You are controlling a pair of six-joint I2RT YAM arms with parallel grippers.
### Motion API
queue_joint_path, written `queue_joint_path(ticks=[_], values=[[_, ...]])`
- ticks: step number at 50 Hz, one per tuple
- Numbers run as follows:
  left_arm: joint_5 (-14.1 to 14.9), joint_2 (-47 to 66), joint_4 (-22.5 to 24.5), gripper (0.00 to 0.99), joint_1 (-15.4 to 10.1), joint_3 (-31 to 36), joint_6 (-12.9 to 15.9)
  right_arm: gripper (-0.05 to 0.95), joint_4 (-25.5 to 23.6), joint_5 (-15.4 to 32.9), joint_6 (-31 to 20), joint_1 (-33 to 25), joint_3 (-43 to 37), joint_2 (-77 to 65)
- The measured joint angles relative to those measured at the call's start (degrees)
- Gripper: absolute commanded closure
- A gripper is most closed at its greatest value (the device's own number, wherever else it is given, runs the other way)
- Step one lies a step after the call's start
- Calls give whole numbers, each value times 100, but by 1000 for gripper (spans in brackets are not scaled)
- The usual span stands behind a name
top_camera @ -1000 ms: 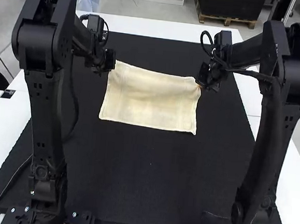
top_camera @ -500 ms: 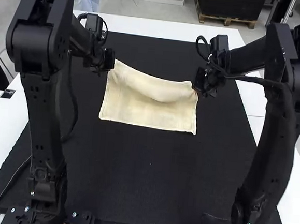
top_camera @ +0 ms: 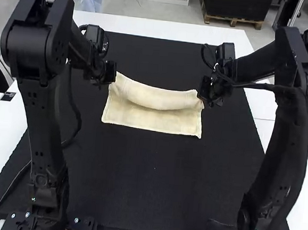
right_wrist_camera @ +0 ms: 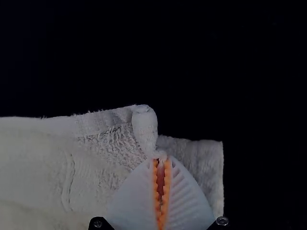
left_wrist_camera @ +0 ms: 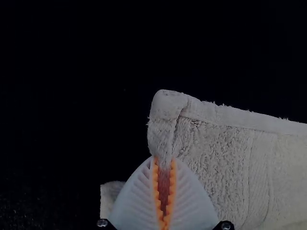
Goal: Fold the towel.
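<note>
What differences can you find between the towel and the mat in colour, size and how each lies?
The towel is cream; the mat is black.
The towel is much smaller and sits well within the mat's edges.
The mat is spread flat on the table, while the towel's far side is raised and bulging, with the left pincer and right pincer gripping it.
Both have four sides.
</note>
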Motion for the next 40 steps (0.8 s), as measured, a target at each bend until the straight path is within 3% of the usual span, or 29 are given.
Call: queue_joint_path(ticks=[40], values=[[0,-262,146,969,-4,-428,90,903,291,122,4,79,-944,-756]])
